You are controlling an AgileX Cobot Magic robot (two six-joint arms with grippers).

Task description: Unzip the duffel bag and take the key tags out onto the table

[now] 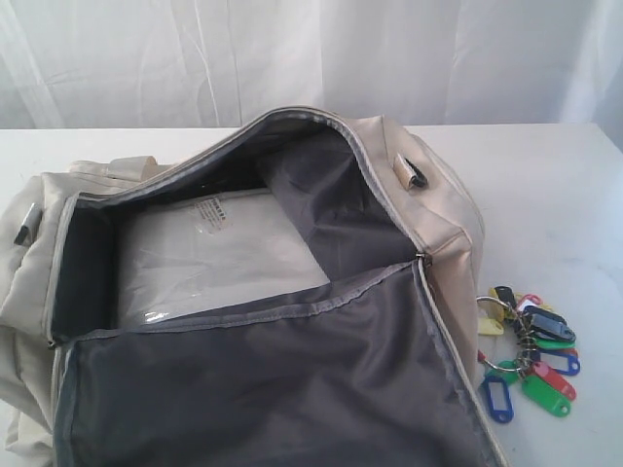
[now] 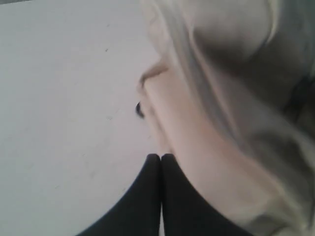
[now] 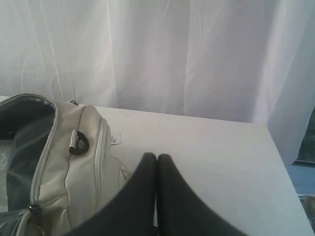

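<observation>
The cream duffel bag [image 1: 438, 219] lies on the white table [image 1: 545, 185] with its top unzipped and its dark grey lining showing. The key tags [image 1: 531, 355], in blue, green, red, yellow and black on metal rings, rest on the table just right of the bag. Neither arm shows in the exterior view. My left gripper [image 2: 160, 156] is nearly shut, most likely on the bag's fabric, hovering by the bag's outer side [image 2: 206, 147]. My right gripper [image 3: 156, 156] is shut and empty, above the table [image 3: 221, 152] beside the bag's end [image 3: 78, 167].
A clear plastic-wrapped flat package [image 1: 209, 253] lies inside the bag. A white curtain [image 1: 321, 49] hangs behind the table. A metal strap ring [image 1: 414, 173] sits on the bag's right end. The table's far right edge [image 3: 280, 152] is near.
</observation>
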